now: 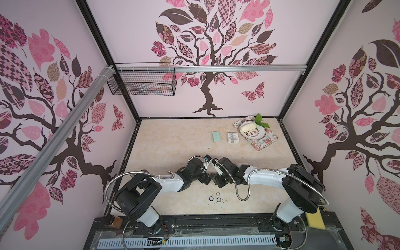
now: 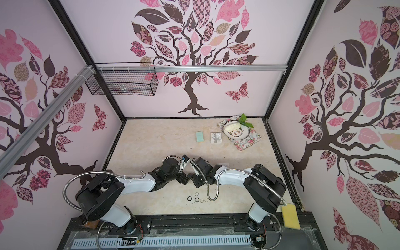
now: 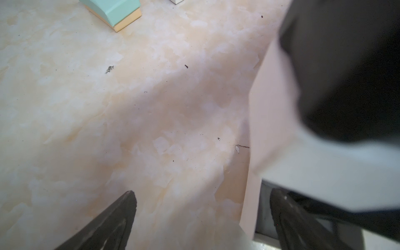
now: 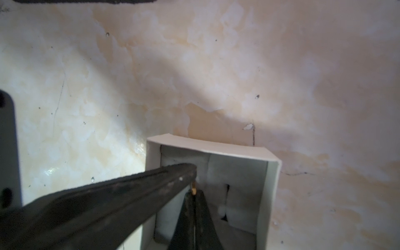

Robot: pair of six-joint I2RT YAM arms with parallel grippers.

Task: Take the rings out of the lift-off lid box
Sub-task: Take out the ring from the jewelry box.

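Observation:
The lift-off lid box (image 4: 216, 147) stands open on the table, white, with a pale foam insert. My right gripper (image 4: 194, 194) reaches into it, shut on a thin gold ring (image 4: 194, 190) just above the foam. My left gripper (image 3: 201, 194) is open and straddles the box's side wall (image 3: 255, 151); one of its fingers (image 4: 129, 190) crosses the right wrist view up to the box. Several rings (image 1: 218, 199) lie loose near the table's front edge, black and pale ones, also seen in a top view (image 2: 197, 199). Both arms hide the box in both top views.
A mint box (image 1: 216, 136) and a white patterned box (image 1: 233, 137) sit at the back. To their right a plate on a floral cloth (image 1: 266, 141) holds a pale lump and green leaves. A wire basket (image 1: 142, 82) hangs on the back wall. A yellow sponge (image 1: 315, 218) lies front right.

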